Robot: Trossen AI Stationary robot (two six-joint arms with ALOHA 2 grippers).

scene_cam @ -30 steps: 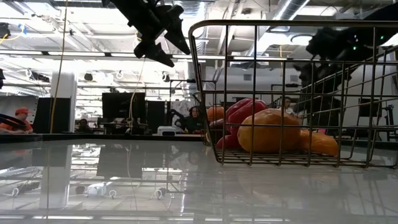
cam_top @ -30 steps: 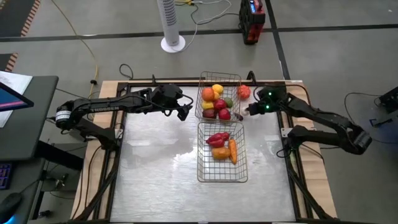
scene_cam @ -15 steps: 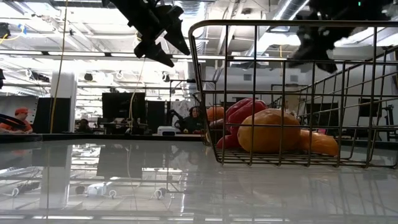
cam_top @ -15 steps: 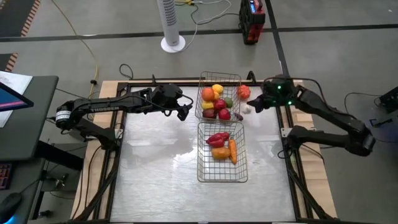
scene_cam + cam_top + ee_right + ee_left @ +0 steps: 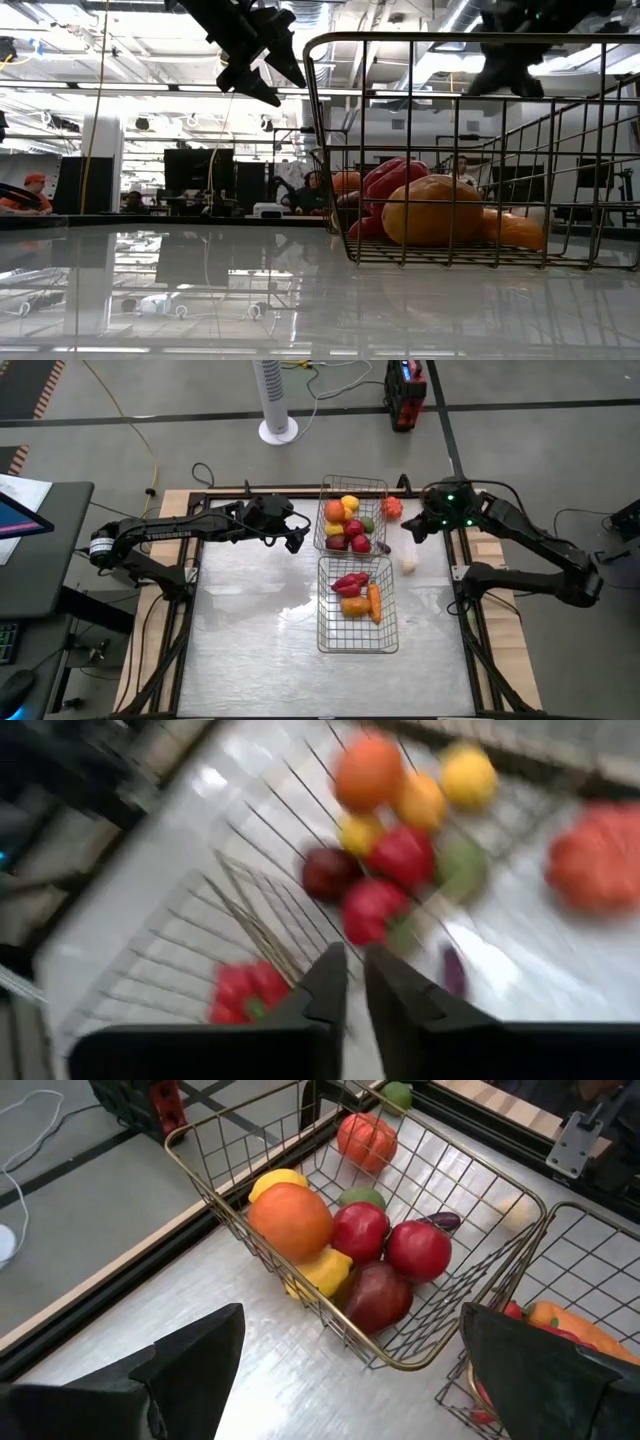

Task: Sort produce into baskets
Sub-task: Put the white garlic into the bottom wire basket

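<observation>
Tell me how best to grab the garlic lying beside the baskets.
Take the garlic across its round middle, coming straight down from above. It lies alone on the table, just clear of the basket wall, so fingers probably fit either side.

Overhead and table-level cameras share the near basket (image 5: 357,603)

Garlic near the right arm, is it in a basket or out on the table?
Out. In the high view the garlic lies on the table just outside the nearer basket, on its right-arm side.
</observation>
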